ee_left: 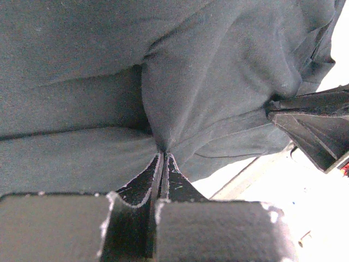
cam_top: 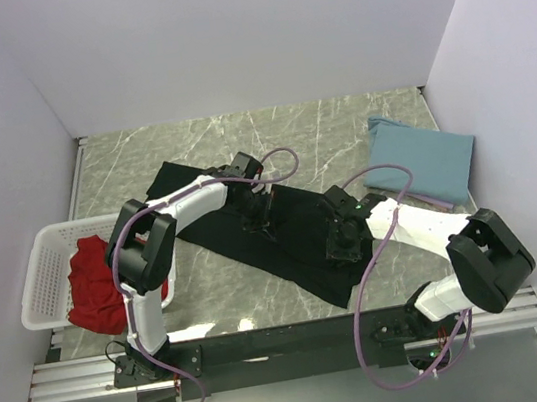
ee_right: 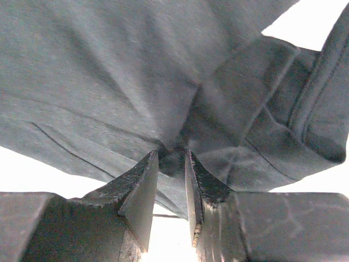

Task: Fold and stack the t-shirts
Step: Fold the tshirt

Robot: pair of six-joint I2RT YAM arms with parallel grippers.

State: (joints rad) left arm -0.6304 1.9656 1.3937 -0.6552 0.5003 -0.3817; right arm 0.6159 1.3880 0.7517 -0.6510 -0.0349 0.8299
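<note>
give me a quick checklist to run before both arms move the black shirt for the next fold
1. Left tool grip: ok, shut on a pinch of the black t-shirt.
2. Right tool grip: not ok, partly open, no fold is clamped between its fingers.
3. Layers caught in the left pinch: cannot tell.
4. Black t-shirt lying flat: not ok, it is creased and drawn into a narrow diagonal band.
5. Dusty-blue t-shirt out of the way: ok, folded and lying apart to the right.
6. Red t-shirt out of the way: ok, in the basket on the left.
</note>
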